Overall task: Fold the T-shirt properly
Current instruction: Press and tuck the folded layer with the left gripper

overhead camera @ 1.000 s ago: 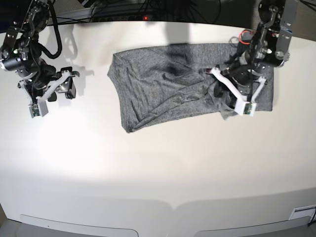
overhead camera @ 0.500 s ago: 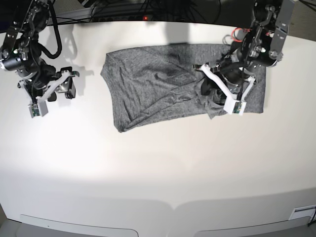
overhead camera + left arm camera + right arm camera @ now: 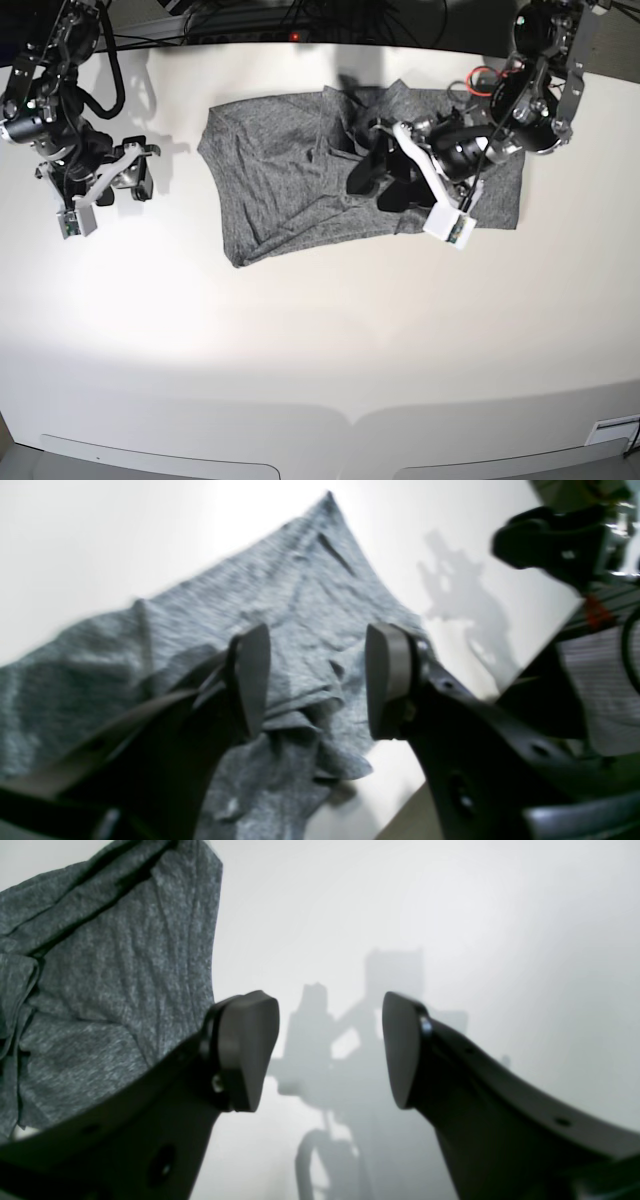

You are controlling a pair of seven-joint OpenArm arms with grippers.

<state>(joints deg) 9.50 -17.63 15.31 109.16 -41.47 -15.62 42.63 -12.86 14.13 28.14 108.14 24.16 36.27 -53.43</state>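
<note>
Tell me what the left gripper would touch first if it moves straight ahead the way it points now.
Most likely the T-shirt. The open left gripper points at bunched folds of grey cloth, with nothing between the fingers. How near the cloth is, the blurred wrist view does not show.

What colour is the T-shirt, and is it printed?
Heather grey, plain, no print; the T-shirt shows best in the base view.

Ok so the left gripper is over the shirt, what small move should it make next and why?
Probably lower the left gripper and close on the bunched fold just beneath it. Its jaws stand open with nothing between them, and the shirt is crumpled there, not flat. The right gripper is also open, off the cloth over bare table.
</note>
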